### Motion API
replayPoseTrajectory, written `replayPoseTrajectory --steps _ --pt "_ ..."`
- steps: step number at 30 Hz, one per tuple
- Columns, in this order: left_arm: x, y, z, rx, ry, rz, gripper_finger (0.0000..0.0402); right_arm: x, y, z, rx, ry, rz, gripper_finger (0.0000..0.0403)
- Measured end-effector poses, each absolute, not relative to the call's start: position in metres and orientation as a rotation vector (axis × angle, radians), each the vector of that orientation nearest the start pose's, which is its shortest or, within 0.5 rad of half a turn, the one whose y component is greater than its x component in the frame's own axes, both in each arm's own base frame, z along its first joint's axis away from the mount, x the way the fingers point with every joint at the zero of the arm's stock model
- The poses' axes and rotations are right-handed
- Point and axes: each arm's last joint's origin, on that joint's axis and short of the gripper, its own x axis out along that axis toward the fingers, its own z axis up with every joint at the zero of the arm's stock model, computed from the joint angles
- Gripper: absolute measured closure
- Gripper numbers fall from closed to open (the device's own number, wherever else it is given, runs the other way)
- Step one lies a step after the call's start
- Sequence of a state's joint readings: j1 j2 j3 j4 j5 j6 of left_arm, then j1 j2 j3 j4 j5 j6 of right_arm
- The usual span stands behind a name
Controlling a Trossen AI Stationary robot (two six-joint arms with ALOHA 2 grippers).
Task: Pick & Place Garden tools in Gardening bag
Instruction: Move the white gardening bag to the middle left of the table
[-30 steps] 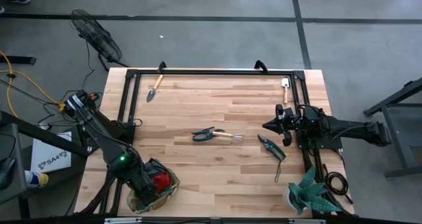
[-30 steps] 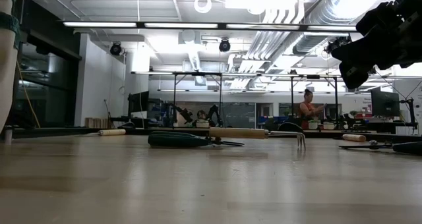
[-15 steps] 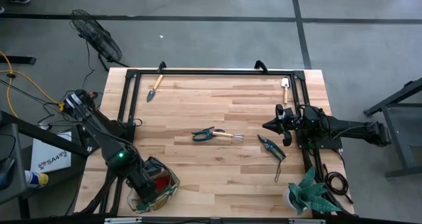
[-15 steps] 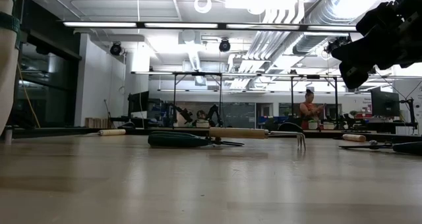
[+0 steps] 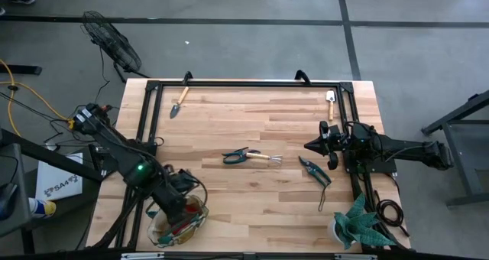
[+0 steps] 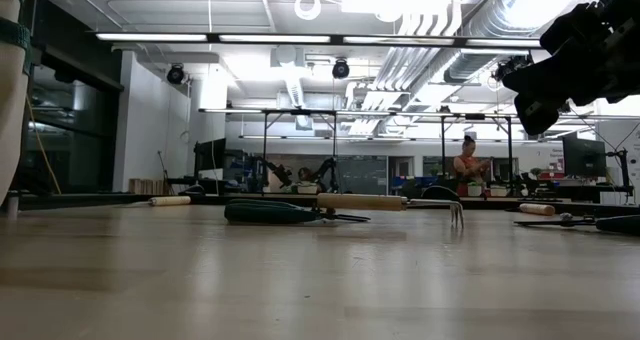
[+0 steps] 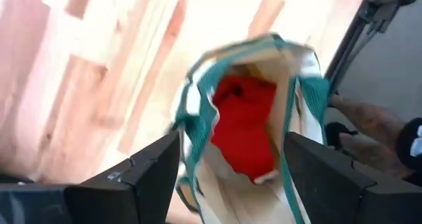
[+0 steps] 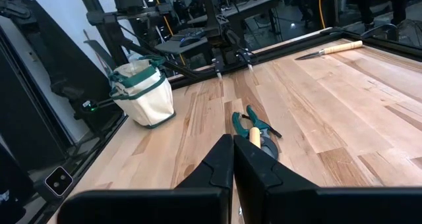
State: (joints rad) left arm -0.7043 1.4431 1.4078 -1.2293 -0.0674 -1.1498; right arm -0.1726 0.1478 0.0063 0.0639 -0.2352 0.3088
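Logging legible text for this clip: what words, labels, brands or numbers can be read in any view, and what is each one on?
"SA4": on the white box on the floor left of the table, high view; further characters after it are too small to read.
Small white tag on the dark frame, right wrist view: a mark shows, unreadable.
No readable text on the tools, the gardening bag or the arms.

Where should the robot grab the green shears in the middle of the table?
Probably the green handles of the shears, from straight above: they lie flat on the table, handles toward the left arm's side and clear. The wooden rake touches the other end.
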Motion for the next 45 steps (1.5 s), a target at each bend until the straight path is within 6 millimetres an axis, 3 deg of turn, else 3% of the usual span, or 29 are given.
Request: replayPoseTrajectory --steps 8,20,40,45 --pt "0.228 -0.167 0.300 -0.442 1.405 0.202 0.0137 0.105 -0.011 0.160 0.324 0.085 0.050 0.0400" --pt "0.231 -0.170 0.281 -0.324 1.515 0.247 0.0146 0.105 -0.011 0.160 0.324 0.085 0.051 0.0401" --pt "0.235 -0.169 0.278 -0.317 1.529 0.242 0.0381 0.105 -0.011 0.160 0.324 0.085 0.050 0.0401" --pt "0.234 -0.167 0.277 -0.241 1.537 0.220 0.0389 0.105 -0.011 0.160 0.324 0.085 0.050 0.0401"
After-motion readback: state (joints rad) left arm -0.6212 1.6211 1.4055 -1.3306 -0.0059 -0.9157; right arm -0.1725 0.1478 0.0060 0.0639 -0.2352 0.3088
